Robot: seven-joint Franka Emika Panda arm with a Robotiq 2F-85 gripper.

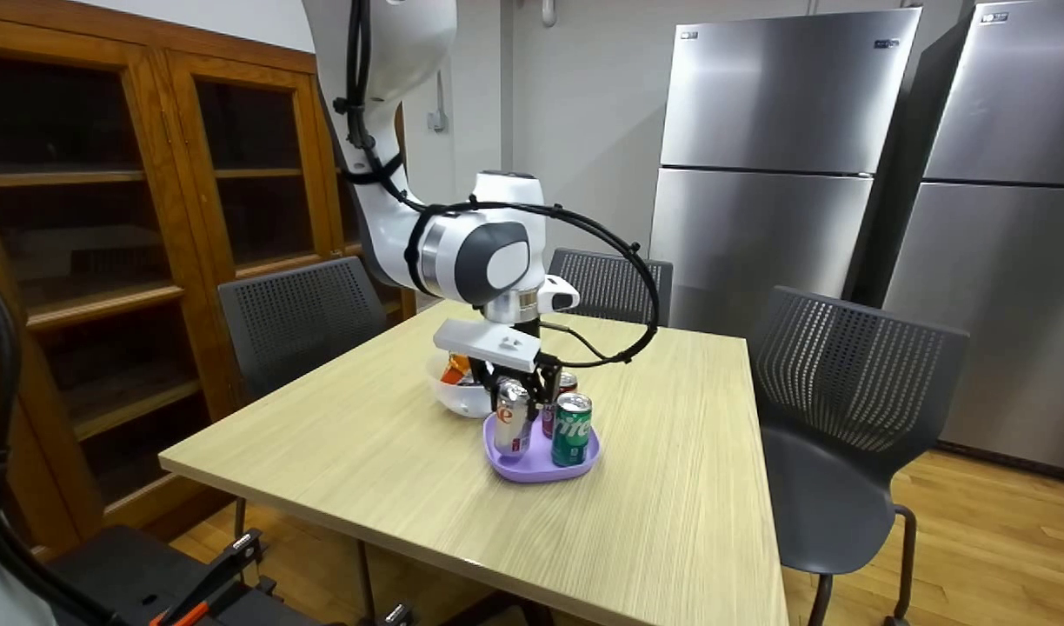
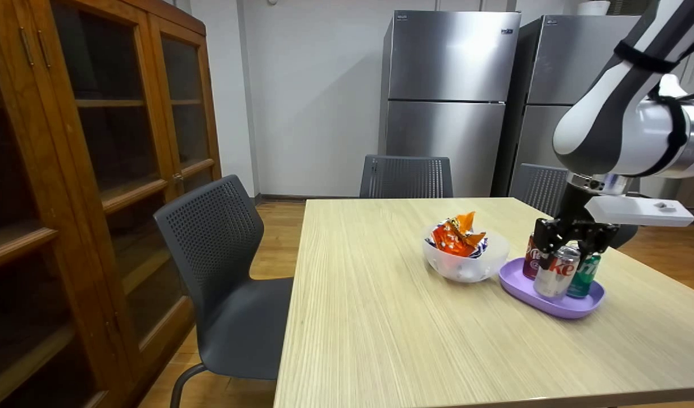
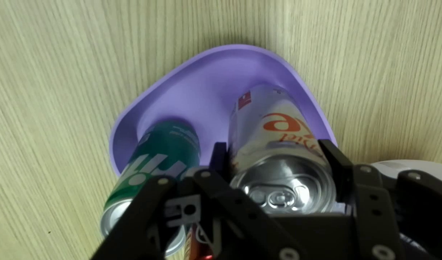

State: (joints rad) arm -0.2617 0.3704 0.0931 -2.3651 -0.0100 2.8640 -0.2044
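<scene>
Notably, claw (image 3: 272, 147) gripping silver can (image 2: 555, 276), pull tab (image 3: 280, 198) only in wrist view

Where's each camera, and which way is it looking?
Exterior view: beside the table, facing refrigerators across it; arm and pincer show.
Exterior view: also beside the table, facing refrigerators, with cabinet alongside; arm and pincer show.
Wrist view: on the arm, looking down at the Diet Coke can and purple tray; pincer shows.
Both exterior views share the bowl.

Two steel refrigerators (image 2: 446, 147) stand beyond gray chairs (image 2: 406, 177).
</scene>
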